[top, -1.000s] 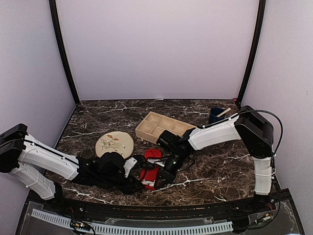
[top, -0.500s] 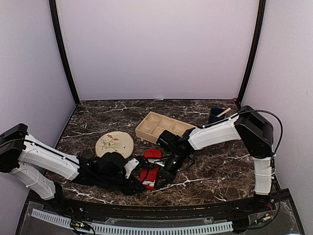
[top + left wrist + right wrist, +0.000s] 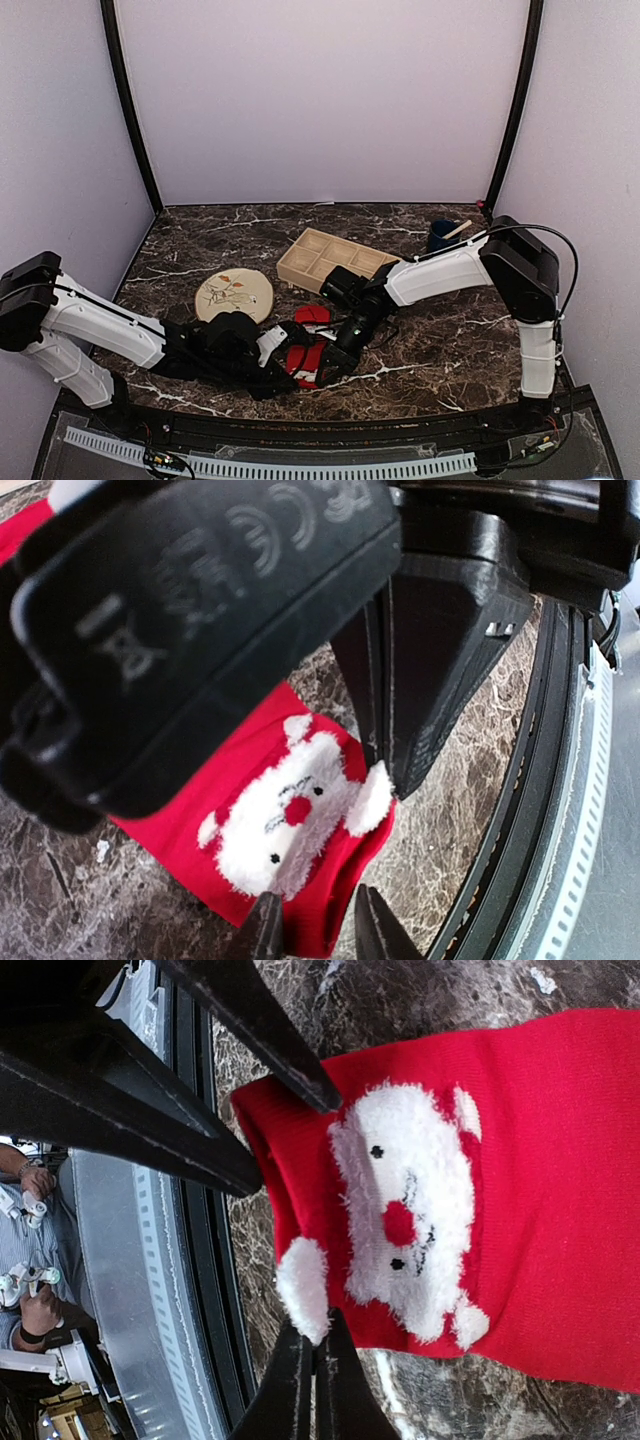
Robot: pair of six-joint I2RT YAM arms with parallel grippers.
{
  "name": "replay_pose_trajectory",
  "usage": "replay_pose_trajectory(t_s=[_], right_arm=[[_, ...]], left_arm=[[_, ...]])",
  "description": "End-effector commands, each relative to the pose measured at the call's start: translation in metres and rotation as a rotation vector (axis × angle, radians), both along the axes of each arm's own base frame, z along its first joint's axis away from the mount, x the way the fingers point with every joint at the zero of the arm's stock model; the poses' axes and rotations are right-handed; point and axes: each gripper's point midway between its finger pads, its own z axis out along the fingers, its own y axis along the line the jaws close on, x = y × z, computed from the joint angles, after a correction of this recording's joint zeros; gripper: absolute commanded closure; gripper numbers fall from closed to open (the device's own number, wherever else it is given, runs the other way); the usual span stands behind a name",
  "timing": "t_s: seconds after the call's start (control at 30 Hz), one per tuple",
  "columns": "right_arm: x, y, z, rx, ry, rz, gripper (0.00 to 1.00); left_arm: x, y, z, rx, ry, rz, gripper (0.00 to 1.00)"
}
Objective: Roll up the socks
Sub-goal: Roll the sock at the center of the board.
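My right gripper (image 3: 312,1340) shows its fingers pressed together at the edge of the red sock (image 3: 570,1160), just beside a white tuft (image 3: 300,1285) of its fuzzy face. Whether any fabric is caught between them I cannot tell. My left gripper (image 3: 315,895) stands with its fingers a little apart, straddling the same end of the sock and not closed on it.

The sock lies flat on the marble table (image 3: 200,240), near the front edge, between the two grippers. As I judge it, the roll starts here. I should close the left on the hem alone, keep the right low as an anchor, and turn the fabric over evenly, minding how close the two sets of fingers stand.

The wrist cameras give me the face and the contact at the hem. The overhead camera shows neither, but it places the sock in front of the plate (image 3: 234,296) and the wooden tray (image 3: 335,258).
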Motion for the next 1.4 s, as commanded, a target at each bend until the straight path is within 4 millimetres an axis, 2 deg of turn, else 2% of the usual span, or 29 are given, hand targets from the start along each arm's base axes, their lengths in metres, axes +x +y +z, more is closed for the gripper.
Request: replay_pose_trajectory(t_s=[0.0, 0.27, 0.5, 0.8, 0.97, 1.2, 1.37], right_arm=[[0.005, 0.005, 0.004, 0.028, 0.004, 0.006, 1.00], [0.005, 0.004, 0.004, 0.026, 0.003, 0.002, 1.00], [0.005, 0.003, 0.000, 0.019, 0.004, -0.002, 1.00], [0.009, -0.001, -0.007, 0.001, -0.033, -0.033, 1.00], [0.013, -0.004, -0.010, 0.004, -0.041, -0.064, 0.93], [0.022, -0.004, -0.005, 0.043, -0.045, -0.119, 0.82], [0.020, -0.012, -0.007, 0.049, -0.038, -0.154, 0.80]], left_arm=[[0.000, -0.011, 0.008, -0.026, -0.011, -0.024, 0.76], [-0.001, -0.013, 0.004, -0.019, 0.000, -0.031, 0.86], [0.000, -0.010, 0.003, -0.014, -0.002, -0.012, 1.00], [-0.001, -0.009, -0.001, 0.001, 0.029, -0.003, 1.00], [-0.003, -0.009, -0.001, -0.001, 0.046, -0.003, 1.00], [-0.007, -0.011, -0.002, -0.005, 0.069, -0.016, 1.00], [-0.007, -0.012, -0.003, 0.001, 0.086, -0.015, 1.00]])
